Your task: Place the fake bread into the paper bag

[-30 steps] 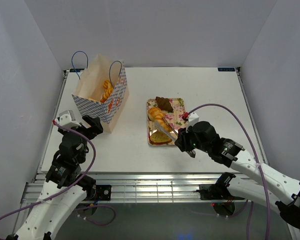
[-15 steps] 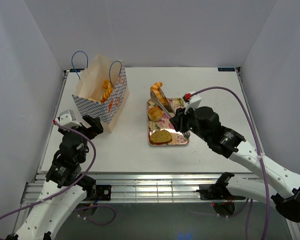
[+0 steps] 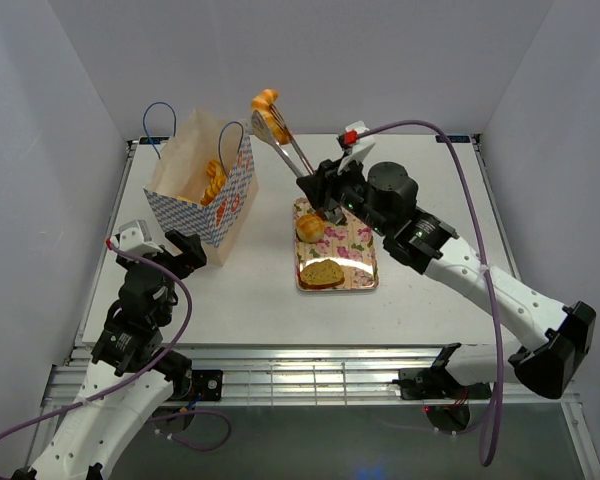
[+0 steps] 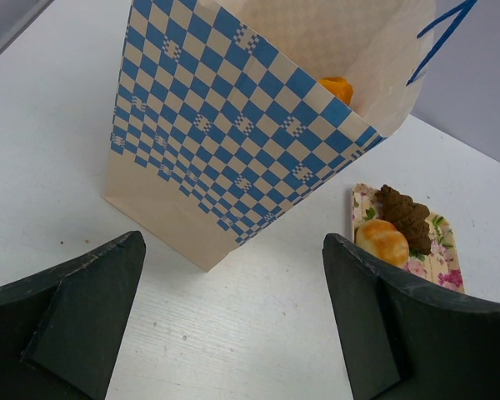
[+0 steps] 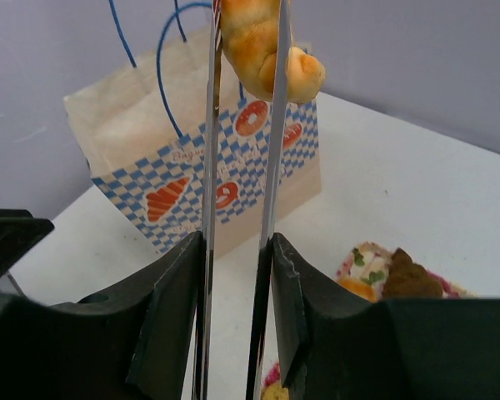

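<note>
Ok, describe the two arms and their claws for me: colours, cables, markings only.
Both the left arm and right arm have white links and black joint housings. A purple cable trails along each. The left claw and right claw have matt black, wedge-shaped fingers. A white block with a red spot sits at the right wrist.
</note>
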`<act>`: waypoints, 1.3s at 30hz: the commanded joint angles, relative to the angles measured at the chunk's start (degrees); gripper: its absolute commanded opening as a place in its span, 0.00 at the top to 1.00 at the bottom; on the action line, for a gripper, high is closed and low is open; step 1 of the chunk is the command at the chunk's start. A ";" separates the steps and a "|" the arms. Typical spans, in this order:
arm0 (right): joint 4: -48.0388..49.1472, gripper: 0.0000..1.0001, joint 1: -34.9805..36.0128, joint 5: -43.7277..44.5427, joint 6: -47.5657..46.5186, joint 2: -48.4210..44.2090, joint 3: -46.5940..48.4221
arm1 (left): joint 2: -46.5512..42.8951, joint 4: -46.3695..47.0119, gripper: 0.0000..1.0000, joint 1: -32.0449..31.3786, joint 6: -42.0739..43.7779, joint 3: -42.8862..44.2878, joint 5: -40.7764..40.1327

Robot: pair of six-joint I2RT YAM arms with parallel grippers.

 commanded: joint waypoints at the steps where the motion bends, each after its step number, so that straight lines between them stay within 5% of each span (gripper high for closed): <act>1: 7.83 0.57 0.07 -4.30 -1.47 3.59 8.13 | -0.08 0.89 0.02 -0.32 0.28 -0.17 -0.04; 22: 9.25 0.52 0.07 -12.66 1.61 26.97 32.39 | -0.34 0.98 0.02 -0.32 0.28 -0.17 0.31; 39: 6.26 0.37 0.07 -12.93 1.52 29.79 36.79 | -0.34 0.98 0.02 -0.32 0.28 -0.17 0.75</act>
